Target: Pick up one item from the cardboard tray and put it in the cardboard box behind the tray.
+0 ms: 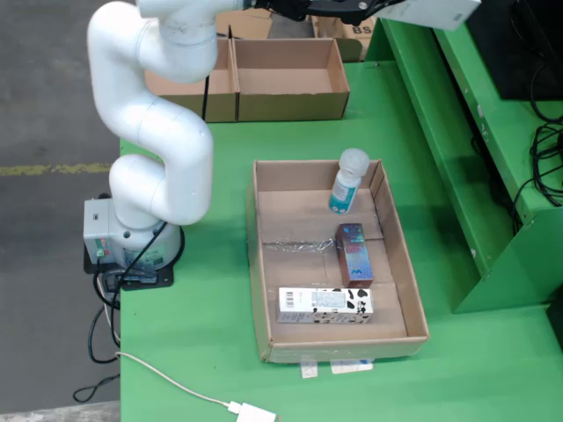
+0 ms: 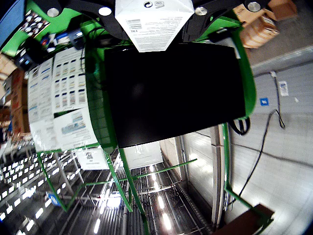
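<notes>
So the arm (image 1: 149,114) is swung way up and back right now, and the gripper (image 1: 339,9) is at the very top edge of the fixed view, clamped on a white carton (image 1: 431,10). In the wrist view that same white carton (image 2: 152,22) sits squeezed between the black jaws with its printed label facing the camera, so it's definitely being held, not just touched. My guess is it's carried high to clear the walls of the cardboard box (image 1: 286,79) behind the tray, though at the moment it looks off to the right of that box in the fixed view, over the green shelf frame (image 1: 440,132), not above the opening. The cardboard tray (image 1: 264,264) in front still has three things in it: a small bottle (image 1: 347,180) leaning near the far end, a dark shiny little box (image 1: 354,253) in the middle, and a cow-pattern carton (image 1: 325,304) lying flat at the near end, the last two right up against each other. Everything's on a bright green table (image 1: 193,334), with concrete floor to the left and cables trailing off the base. The wrist camera is mostly showing a dark screen (image 2: 171,93), posters and ceiling lights.
</notes>
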Motion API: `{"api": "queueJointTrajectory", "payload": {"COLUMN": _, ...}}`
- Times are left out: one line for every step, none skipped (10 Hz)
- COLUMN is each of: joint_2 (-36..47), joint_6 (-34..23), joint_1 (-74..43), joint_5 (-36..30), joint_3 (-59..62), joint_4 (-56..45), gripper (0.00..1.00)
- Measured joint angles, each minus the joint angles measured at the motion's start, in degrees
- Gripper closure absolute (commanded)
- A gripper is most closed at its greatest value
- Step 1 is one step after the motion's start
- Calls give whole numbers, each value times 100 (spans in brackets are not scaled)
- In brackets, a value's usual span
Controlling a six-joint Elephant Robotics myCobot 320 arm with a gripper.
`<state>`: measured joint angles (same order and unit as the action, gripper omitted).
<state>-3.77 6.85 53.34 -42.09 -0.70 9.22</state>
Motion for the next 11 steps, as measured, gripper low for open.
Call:
{"api": "queueJointTrajectory", "payload": {"joint_2": 263, "joint_6": 237, "joint_1": 229, "joint_5": 0, "joint_3": 0, "joint_4": -237, "gripper": 100}}
{"api": "queueJointTrajectory", "payload": {"joint_2": 570, "joint_6": 563, "joint_1": 545, "joint_5": -264, "joint_3": 9, "joint_4": -545, "gripper": 100}}
{"api": "queueJointTrajectory", "payload": {"joint_2": 640, "joint_6": 791, "joint_1": 765, "joint_5": -484, "joint_3": 27, "joint_4": -782, "gripper": 100}}
{"api": "queueJointTrajectory", "payload": {"joint_2": 596, "joint_6": 1011, "joint_1": 1020, "joint_5": -528, "joint_3": 18, "joint_4": -1027, "gripper": 100}}
{"api": "queueJointTrajectory", "payload": {"joint_2": 561, "joint_6": 1064, "joint_1": 1345, "joint_5": -554, "joint_3": 0, "joint_4": -1352, "gripper": 100}}
{"api": "queueJointTrajectory", "payload": {"joint_2": 570, "joint_6": 1116, "joint_1": 1574, "joint_5": -378, "joint_3": 0, "joint_4": -1589, "gripper": 100}}
{"api": "queueJointTrajectory", "payload": {"joint_2": 579, "joint_6": 1143, "joint_1": 1802, "joint_5": -396, "joint_3": 0, "joint_4": -1818, "gripper": 100}}
{"api": "queueJointTrajectory", "payload": {"joint_2": 587, "joint_6": 1151, "joint_1": 2136, "joint_5": -422, "joint_3": 0, "joint_4": -2143, "gripper": 100}}
{"api": "queueJointTrajectory", "payload": {"joint_2": 579, "joint_6": 1151, "joint_1": 2356, "joint_5": -396, "joint_3": 0, "joint_4": -2372, "gripper": 100}}
{"api": "queueJointTrajectory", "payload": {"joint_2": 579, "joint_6": 1151, "joint_1": 2593, "joint_5": -387, "joint_3": 0, "joint_4": -2618, "gripper": 100}}
{"api": "queueJointTrajectory", "payload": {"joint_2": 500, "joint_6": 1125, "joint_1": 2918, "joint_5": -159, "joint_3": 0, "joint_4": -2934, "gripper": 100}}
